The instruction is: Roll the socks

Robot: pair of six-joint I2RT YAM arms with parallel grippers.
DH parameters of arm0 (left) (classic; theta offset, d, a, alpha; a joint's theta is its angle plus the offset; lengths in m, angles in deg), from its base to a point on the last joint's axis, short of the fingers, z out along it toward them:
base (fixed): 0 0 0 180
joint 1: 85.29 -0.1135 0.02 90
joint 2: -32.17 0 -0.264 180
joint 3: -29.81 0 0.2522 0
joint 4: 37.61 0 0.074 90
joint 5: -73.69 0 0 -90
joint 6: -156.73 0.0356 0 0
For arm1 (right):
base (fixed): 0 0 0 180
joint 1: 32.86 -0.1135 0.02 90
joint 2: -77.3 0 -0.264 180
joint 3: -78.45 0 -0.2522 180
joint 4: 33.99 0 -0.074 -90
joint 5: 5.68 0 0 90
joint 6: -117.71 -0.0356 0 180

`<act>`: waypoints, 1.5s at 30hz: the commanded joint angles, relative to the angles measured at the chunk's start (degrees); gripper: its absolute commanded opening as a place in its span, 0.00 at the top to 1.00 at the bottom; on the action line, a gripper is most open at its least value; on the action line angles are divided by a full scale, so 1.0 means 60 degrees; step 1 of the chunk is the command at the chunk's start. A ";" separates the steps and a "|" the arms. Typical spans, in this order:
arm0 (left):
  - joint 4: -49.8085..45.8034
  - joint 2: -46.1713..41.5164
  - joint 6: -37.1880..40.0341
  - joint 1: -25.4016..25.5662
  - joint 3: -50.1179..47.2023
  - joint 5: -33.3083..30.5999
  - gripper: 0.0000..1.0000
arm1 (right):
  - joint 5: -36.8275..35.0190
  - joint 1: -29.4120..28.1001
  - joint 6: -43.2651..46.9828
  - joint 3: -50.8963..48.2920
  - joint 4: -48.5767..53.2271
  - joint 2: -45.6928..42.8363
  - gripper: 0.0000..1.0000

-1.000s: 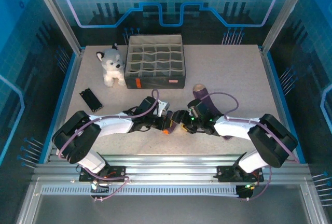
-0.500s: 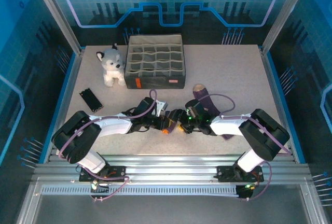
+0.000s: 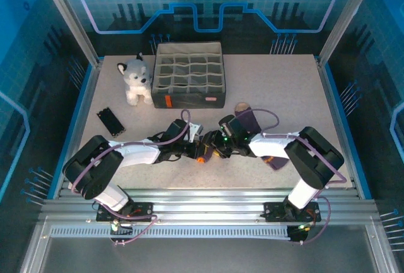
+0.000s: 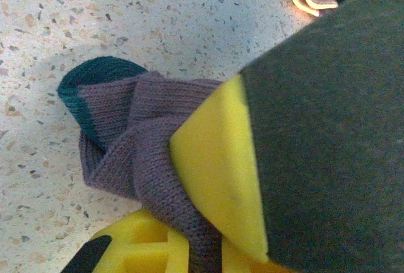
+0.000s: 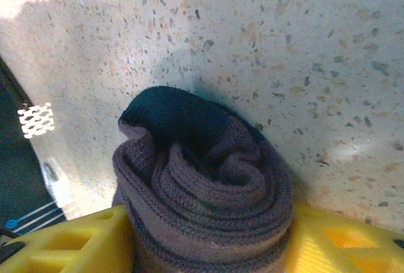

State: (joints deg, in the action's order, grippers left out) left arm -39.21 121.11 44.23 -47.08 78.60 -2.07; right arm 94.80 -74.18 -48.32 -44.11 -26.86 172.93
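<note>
The purple sock with the navy toe (image 4: pixel 139 134) is bunched on the table, and my left gripper (image 4: pixel 202 241) is shut on a fold of it between yellow fingers (image 4: pixel 214 165). In the right wrist view the same sock is a tight roll (image 5: pixel 202 178) with its navy toe on top. My right gripper (image 5: pixel 205 241) is still closing round the roll, a yellow finger (image 5: pixel 69 244) to each side. From above, the left gripper (image 3: pixel 197 151) and right gripper (image 3: pixel 218 148) meet at the front middle. The tan-toed purple sock (image 3: pixel 247 120) lies flat under the right arm.
A grey compartment organizer (image 3: pixel 189 74) stands at the back middle, with a grey-and-white plush husky (image 3: pixel 134 80) to its left. A small black object (image 3: pixel 109 121) lies at the left. The right arm's cable loops over the tan-toed sock.
My right gripper has moved left toward the left gripper and narrowed onto the sock roll. The left arm has stayed put, still holding the sock.
</note>
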 commanded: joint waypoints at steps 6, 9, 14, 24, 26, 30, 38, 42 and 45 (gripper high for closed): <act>-0.0555 0.0229 0.0658 0.0777 -0.0373 -0.0065 1.00 | -0.0171 -0.0408 0.1066 0.1069 0.2079 0.0948 0.53; -0.0713 -0.0015 0.0779 0.0775 -0.0417 -0.0145 1.00 | -0.0276 -0.0460 0.1218 0.1069 0.2166 0.0966 0.62; -0.1015 -0.0607 0.1229 0.0768 -0.0489 -0.0148 0.87 | -0.0189 -0.0485 0.1170 0.0861 0.1634 0.1039 0.78; -0.1497 -0.2576 0.1531 0.0721 -0.0715 -0.0125 0.51 | -0.1169 -0.0607 0.2082 0.0689 0.1317 0.0192 1.00; -0.1709 -0.2984 0.1515 0.0608 -0.0634 -0.0012 0.50 | -0.1499 -0.0605 0.2478 0.0681 0.1317 -0.0228 1.00; -0.2180 -0.3970 0.1435 0.0197 -0.0386 -0.0027 0.48 | -0.2258 -0.0624 0.3397 0.0821 0.1545 -0.1260 1.00; -0.2364 -0.4622 0.1015 -0.0796 -0.0176 0.0473 0.46 | -0.3064 -0.0604 0.4819 0.1328 0.2106 -0.2175 1.00; -0.2113 -0.4564 0.0576 -0.1318 -0.0167 0.0569 0.51 | -0.3106 -0.0466 0.5674 0.1558 0.1782 -0.2441 1.00; -0.2117 -0.4270 0.0460 -0.1801 0.0242 0.0710 0.56 | -0.2841 -0.0074 0.6317 0.1909 0.1440 -0.2521 1.00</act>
State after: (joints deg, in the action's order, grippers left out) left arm -51.73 94.38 48.86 -55.84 76.96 0.03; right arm 78.37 -76.67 -16.32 -35.96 -15.98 159.69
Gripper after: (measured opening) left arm 0.448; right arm 0.217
